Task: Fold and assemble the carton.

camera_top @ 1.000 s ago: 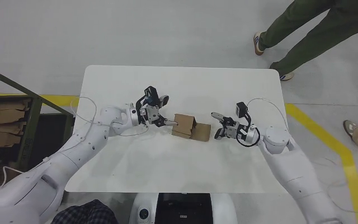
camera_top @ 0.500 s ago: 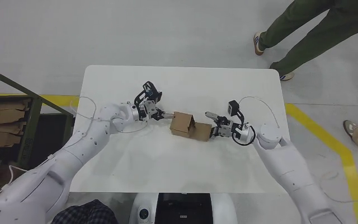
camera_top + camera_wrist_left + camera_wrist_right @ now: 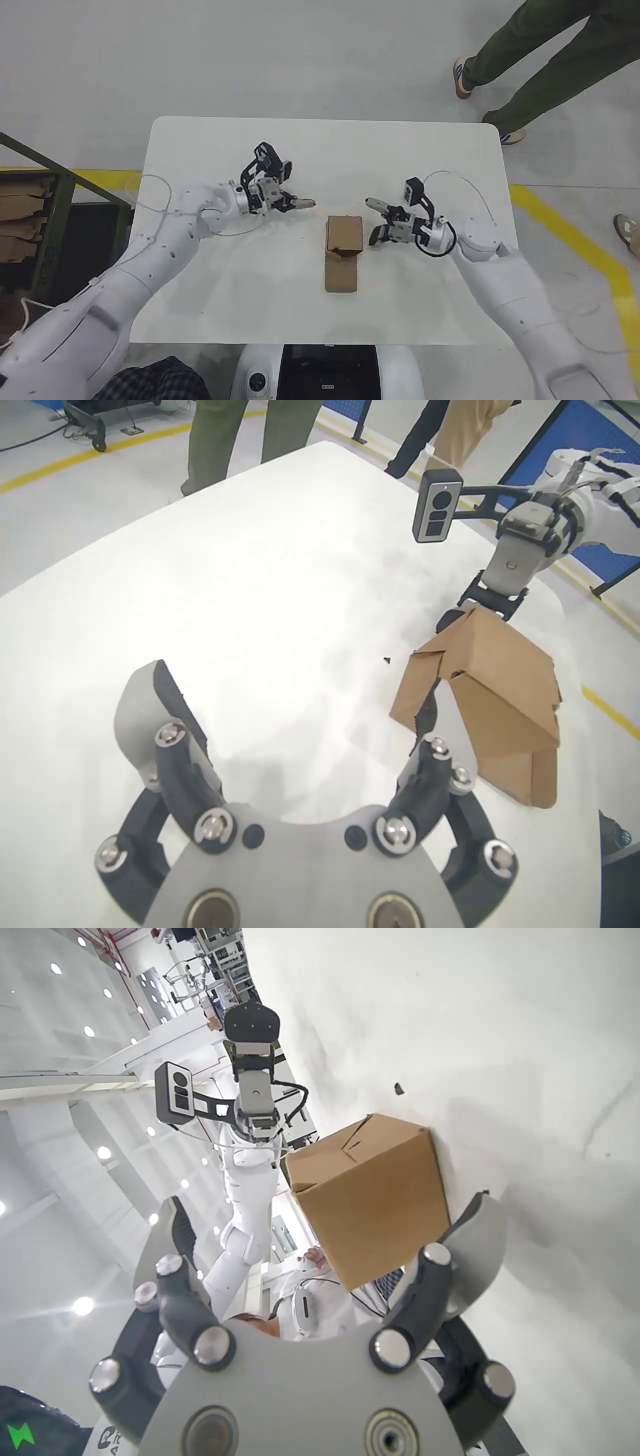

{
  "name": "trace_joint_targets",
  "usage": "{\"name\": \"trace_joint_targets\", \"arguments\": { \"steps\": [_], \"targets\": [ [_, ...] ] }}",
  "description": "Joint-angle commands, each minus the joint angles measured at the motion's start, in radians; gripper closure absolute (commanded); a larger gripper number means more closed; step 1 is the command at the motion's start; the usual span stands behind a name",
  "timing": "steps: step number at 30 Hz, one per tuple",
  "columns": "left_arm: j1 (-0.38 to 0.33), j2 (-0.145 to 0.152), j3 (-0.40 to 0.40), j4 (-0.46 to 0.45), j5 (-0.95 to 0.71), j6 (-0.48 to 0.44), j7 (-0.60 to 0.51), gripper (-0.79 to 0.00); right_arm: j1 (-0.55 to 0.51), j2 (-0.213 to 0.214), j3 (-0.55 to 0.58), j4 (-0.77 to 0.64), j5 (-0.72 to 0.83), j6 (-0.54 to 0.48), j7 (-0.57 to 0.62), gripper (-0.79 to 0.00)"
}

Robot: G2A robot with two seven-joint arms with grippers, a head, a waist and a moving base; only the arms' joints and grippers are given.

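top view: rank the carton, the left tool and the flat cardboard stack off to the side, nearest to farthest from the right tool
1. carton: right beside the right tool, in the middle of the table.
2. left tool: over the table, beyond the carton's far side.
3. flat cardboard stack: off the table, at the robot's far left.

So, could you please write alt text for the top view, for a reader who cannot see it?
A partly folded brown carton lies on a white table between two white robot arms. The left gripper, open, is apart from it; the right gripper, open, is close beside its far end.
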Motion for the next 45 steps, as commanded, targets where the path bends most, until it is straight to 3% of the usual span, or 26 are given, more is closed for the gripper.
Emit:
{"name": "trace_joint_targets", "arguments": {
  "steps": [1,6,10,14,17,19,23,32,37,45],
  "targets": [
    [0.003,0.000,-0.008,-0.001,0.009,0.005,-0.009,-0.785,-0.007,0.004,0.010,-0.008,-0.002,0.005,0.008,-0.785],
    [0.010,-0.007,-0.016,-0.014,0.025,0.012,-0.026,-0.785,-0.046,0.021,0.052,-0.077,-0.026,-0.024,0.038,-0.785],
    [0.012,-0.009,-0.032,-0.005,0.036,0.011,-0.022,-0.785,-0.129,0.048,0.099,-0.229,-0.174,-0.071,-0.004,-0.785],
    [0.022,-0.006,-0.057,0.006,0.045,0.007,-0.009,-0.785,-0.237,0.074,0.144,-0.414,-0.341,0.024,-0.115,-0.785],
    [0.032,-0.003,-0.075,0.008,0.054,0.001,-0.005,-0.785,-0.311,0.086,0.163,-0.538,-0.414,0.100,-0.155,-0.690],
    [0.039,-0.002,-0.085,0.006,0.056,-0.003,-0.003,-0.785,-0.345,0.092,0.167,-0.610,-0.477,0.164,-0.179,-0.686],
    [0.052,0.000,-0.102,-0.003,0.065,-0.009,-0.005,-0.785,-0.389,0.100,0.156,-0.712,-0.581,0.281,-0.208,-0.597],
    [0.084,0.004,-0.142,-0.012,0.076,-0.031,0.003,-0.785,-0.356,0.090,0.061,-0.726,-0.687,0.440,-0.225,-0.523],
    [0.098,0.007,-0.167,-0.016,0.079,-0.041,0.003,-0.785,-0.317,0.079,0.024,-0.692,-0.692,0.478,-0.235,-0.391],
    [0.116,0.007,-0.195,-0.032,0.084,-0.051,-0.005,-0.785,-0.294,0.074,0.007,-0.678,-0.722,0.522,-0.264,-0.259]
  ]
}}
